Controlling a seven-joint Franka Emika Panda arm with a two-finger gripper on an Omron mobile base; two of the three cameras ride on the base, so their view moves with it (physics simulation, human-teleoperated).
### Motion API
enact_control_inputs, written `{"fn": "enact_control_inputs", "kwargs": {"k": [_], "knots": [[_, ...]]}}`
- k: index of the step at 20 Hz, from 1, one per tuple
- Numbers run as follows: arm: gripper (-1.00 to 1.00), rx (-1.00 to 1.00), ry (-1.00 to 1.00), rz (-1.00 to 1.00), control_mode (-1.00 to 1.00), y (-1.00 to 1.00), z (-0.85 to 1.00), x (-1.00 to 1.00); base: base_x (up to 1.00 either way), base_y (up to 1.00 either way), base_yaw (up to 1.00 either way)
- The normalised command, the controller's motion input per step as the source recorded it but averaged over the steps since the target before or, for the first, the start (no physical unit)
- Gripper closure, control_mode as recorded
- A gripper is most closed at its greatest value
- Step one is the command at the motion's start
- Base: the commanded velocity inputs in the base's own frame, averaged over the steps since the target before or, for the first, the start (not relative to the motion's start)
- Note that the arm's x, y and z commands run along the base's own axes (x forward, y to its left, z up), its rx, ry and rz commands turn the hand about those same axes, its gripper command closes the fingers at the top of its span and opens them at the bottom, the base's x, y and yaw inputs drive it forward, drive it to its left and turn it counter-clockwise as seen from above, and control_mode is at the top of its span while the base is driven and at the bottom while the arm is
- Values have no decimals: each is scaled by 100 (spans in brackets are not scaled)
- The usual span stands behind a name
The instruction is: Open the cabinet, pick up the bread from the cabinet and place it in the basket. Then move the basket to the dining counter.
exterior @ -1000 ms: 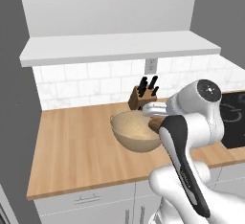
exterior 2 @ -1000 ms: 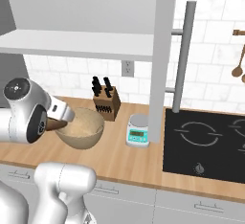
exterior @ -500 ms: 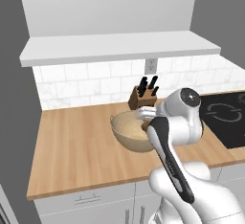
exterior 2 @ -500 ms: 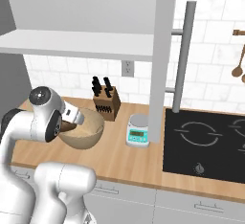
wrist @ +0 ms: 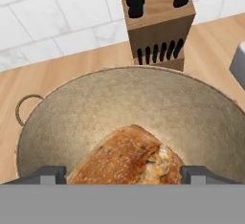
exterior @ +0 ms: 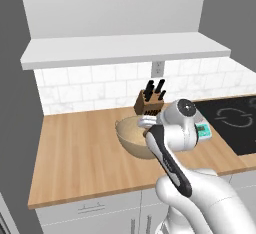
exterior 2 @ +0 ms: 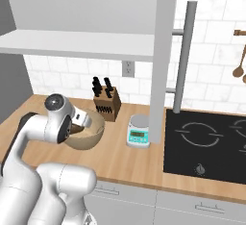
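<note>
Your claw (wrist: 122, 174) hangs over the basket (wrist: 62, 122) with its two dark fingertips (wrist: 48, 174) spread wide, one on each side of the bread (wrist: 128, 158). The jaws look clenched rather than released; the tips hold the loaf by its crust. The brown loaf lies directly below your claw, inside the tan bowl-shaped basket, though the bread has not yet been released where the task wants it. Beyond the basket's far rim, ahead of your claw, stands a wooden knife block (wrist: 158, 22) against the white tile wall. From the base cameras, the basket (exterior 2: 91, 135) sits on the wooden worktop (exterior: 80, 158), with a small kitchen scale (exterior 2: 139, 131) beside it. The cabinet door (exterior 2: 163, 56) hangs open above, its bar handle (exterior 2: 184, 56) facing out.
</note>
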Motion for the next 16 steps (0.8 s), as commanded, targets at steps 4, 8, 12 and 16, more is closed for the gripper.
{"fn": "enact_control_inputs", "kwargs": {"k": [4,8,12,16], "knots": [[100,0,2,0,-100,8,-46,14,0,0,0],[100,0,0,0,-100,5,-24,50,0,0,0],[100,0,0,0,-100,9,-25,1,0,0,0],[-100,0,0,0,-100,3,-32,0,0,0,0]]}}
